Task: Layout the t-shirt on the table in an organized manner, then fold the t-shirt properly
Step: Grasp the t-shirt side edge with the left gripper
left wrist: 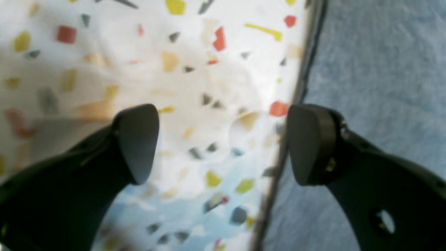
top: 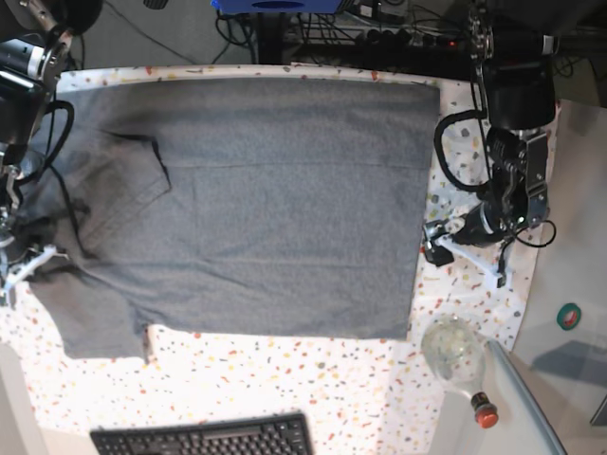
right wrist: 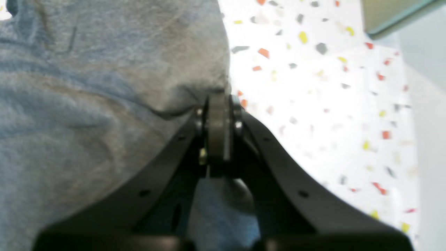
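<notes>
T-shirt (top: 275,199) laying-out looks like the step in hand: the grey cloth lies spread over most of the table (top: 285,389), hem side flat and square, sleeve side bunched. Nearest the base camera, a keyboard (top: 204,438) sits just off the shirt's lower edge, and a bottle (top: 460,360) lies beyond its lower hem corner; both are best left alone. At the sleeve end, the right gripper (right wrist: 219,101) is pressed together, pinching a fold of shirt right at the fabric's edge, with creases running into the grip. At the hem end, the left gripper (left wrist: 223,143) stands spread with nothing between its pads (left wrist: 137,143), hovering over bare table just beside the hem, one pad already above the cloth. To do this well, I judge the right arm should draw its pinch outward and away from the shirt's middle, low over the table, so the rumpled sleeve and shoulder flatten rather than lift. The left arm could press or pinch the hem as an anchor, so the body does not slide with the pull. Pulling too hard risks skewing the straight hem. Farthest from the shirt, cables (top: 379,33) crowd past the table's back edge.
</notes>
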You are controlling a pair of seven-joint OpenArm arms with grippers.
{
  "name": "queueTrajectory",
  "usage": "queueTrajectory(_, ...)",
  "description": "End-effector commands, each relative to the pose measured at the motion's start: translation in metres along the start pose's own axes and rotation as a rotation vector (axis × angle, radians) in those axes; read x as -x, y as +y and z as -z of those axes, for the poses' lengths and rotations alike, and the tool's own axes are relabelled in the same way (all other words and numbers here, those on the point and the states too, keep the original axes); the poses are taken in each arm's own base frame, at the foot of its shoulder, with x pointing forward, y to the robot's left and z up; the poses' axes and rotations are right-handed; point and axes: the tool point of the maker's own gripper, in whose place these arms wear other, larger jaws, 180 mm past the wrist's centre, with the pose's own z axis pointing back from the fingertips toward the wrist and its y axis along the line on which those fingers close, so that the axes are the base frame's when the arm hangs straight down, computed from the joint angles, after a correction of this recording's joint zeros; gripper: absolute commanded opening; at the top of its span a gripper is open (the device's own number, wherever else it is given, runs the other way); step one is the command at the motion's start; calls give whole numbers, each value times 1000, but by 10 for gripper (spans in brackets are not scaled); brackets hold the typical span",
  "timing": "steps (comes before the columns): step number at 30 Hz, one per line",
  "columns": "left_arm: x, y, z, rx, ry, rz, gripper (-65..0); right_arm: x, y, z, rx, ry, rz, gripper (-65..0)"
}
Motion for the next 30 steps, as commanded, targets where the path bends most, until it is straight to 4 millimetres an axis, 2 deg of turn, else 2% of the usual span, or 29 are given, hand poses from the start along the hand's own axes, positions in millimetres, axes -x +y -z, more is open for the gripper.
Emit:
queueTrajectory(1,-23,-17,2,39,-54,2,-100,-31,-13,-3,26,-79,-2,-650)
queueTrajectory(5,-27,-51,11,96,-58,-19,-100,-31,-14,-3,27,-79,-4,-650)
queueTrajectory(8,-20,-68,20,123,-28,-46,-100,-31,-14,-3,27,-79,-4,-650)
queueTrajectory(12,2,-65,31,114,41,-87,-102,-32,-15,-3,30,-80,-5,-650)
queueTrajectory(15,8,-60,32,106,54,-91,-107,-32,-17,-3,32,-81,-4,-650)
queueTrajectory(17,9,-61,32,106,58,-88,-176,-32,-17,-3,32,-81,-4,-650)
queueTrajectory(18,10,-61,32,106,60,-88,-248,-32,-17,-3,32,-80,-6,-650)
queueTrajectory(22,10,-62,32,108,64,-85,-635,-32,-16,-3,32,-80,-7,-650)
queueTrajectory(25,-5,-64,27,115,23,-76,-650,-32,-16,-3,32,-80,-7,-650)
queueTrajectory(30,-7,-64,8,108,28,-31,-650,-31,-16,-3,32,-79,-7,-650)
